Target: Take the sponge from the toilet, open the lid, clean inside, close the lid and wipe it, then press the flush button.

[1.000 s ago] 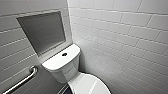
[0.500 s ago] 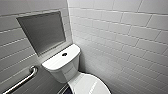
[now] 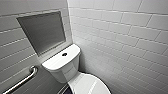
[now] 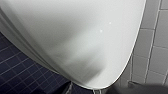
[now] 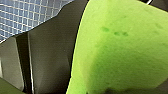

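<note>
While toilet (image 3: 65,65) stays unmoved, lid (image 3: 93,86) shut, sponge (image 5: 120,50) close before right wrist.

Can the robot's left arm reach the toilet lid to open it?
Probably yes. The lid lies shut, close under the left wrist camera, with nothing on it or in the way.

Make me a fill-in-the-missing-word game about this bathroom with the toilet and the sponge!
1. The sponge is bright ____.
2. The round flush button sits in the top of the toilet, on its ____.
3. The lid is ____, covering the bowl.
4. The metal grab bar is fixed to the tiled ____.

Missing words: green; tank; closed; wall.
</note>
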{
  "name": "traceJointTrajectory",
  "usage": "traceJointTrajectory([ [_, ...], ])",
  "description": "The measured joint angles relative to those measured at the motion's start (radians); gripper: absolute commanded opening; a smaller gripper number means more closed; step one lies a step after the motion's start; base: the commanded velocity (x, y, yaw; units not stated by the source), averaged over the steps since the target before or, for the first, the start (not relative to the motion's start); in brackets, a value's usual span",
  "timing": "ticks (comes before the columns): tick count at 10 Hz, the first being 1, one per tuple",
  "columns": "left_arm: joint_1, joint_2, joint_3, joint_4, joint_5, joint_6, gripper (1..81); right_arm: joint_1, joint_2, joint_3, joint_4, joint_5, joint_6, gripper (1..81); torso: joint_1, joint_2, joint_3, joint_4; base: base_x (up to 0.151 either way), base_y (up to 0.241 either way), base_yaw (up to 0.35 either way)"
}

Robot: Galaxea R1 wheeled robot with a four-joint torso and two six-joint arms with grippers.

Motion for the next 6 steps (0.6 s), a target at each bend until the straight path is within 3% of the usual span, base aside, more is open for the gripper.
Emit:
traceJointTrajectory([
  [6,0.000,0.014,-0.027,0.005,0.013,0.002,81.1,0.006,0.007,-0.007,0.000,-0.012,0.000,1.0,0.000,0.000,0.000,0.000,0.000,0.000,0.000],
])
